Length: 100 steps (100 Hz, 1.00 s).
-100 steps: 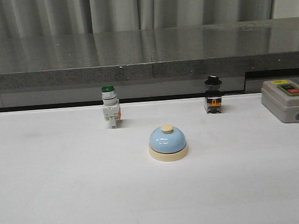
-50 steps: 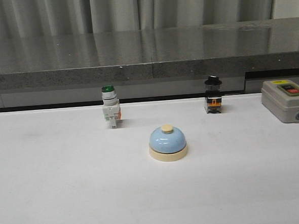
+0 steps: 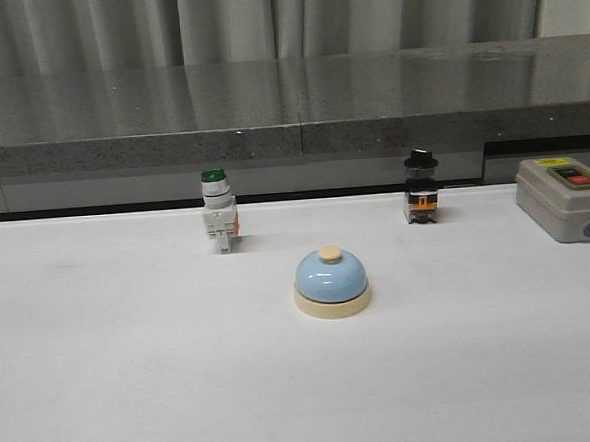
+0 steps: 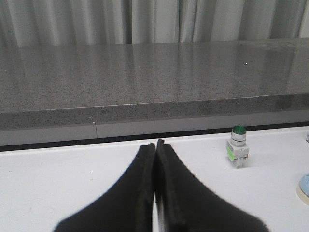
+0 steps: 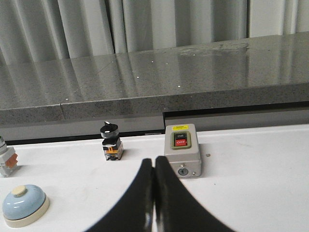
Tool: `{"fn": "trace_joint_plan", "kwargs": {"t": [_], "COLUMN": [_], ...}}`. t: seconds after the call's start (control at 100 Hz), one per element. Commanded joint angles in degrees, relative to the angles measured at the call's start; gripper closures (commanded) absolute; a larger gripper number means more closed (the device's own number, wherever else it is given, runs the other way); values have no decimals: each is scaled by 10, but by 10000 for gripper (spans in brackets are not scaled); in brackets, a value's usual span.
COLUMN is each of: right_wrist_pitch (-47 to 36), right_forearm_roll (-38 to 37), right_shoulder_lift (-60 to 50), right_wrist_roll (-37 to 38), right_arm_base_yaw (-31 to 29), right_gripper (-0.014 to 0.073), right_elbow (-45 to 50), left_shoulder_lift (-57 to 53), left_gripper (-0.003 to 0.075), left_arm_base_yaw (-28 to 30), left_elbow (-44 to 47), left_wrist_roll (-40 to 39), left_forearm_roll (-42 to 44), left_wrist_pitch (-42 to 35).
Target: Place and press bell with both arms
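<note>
1. Left gripper [image 4: 155,145]: fingers [image 4: 141,164] pressed together, tips touching, nothing between them. High over the white table [image 3: 135,391], pointing at the grey stone ledge [image 3: 288,101].
2. Right gripper [image 5: 154,161]: fingers also pressed flat against each other, pinching nothing. Similar raised pose, pointed at the ledge.
3. Neither arm visible in the front view.
4. Bell [image 3: 331,283]: upright on the table, light-blue dome, cream base, cream button on top. Untouched, clear of both grippers.
5. Relative to the left gripper: bell off to its right and slightly ahead, only an edge showing at the frame border [image 4: 304,187].
6. Relative to the right gripper: bell [image 5: 25,205] well off to its left, about level with the fingertips.
7. Green-capped switch [image 3: 217,210]: ahead and right of the left gripper, behind and left of the bell, near the ledge.
8. Black-knob switch [image 3: 421,186]: ahead and left of the right gripper, behind and right of the bell.
9. Grey box with a black and a red button [image 5: 182,150]: just ahead of the right fingertips, slightly right, not touching.
10. Curtain [image 3: 263,18] behind the ledge.
</note>
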Motion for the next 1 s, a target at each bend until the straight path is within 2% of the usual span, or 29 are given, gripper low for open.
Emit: {"fn": "trace_joint_plan", "kwargs": {"t": [0.0,0.33,0.52,0.99], "right_wrist_pitch": [-49,-49,-48,-48], "right_forearm_roll": [-7,-7,-7,-7], "right_shoulder_lift": [-9,-9,-9,-9], "right_wrist_roll": [-3,-3,-3,-3], "right_arm_base_yaw": [-3,-3,-3,-3], "right_gripper": [658,658,658,658], "right_elbow": [-11,-11,-11,-11], "left_shoulder_lift": [-25,-112,-115,-115], "left_gripper": [741,741,741,741], "left_arm_base_yaw": [13,52,52,52], "left_elbow": [30,124,167,167], "left_wrist_roll": [-5,-5,-5,-5], "left_forearm_roll": [0,-4,-4,-4], "left_wrist_pitch": [-96,-117,-193,-203]}}
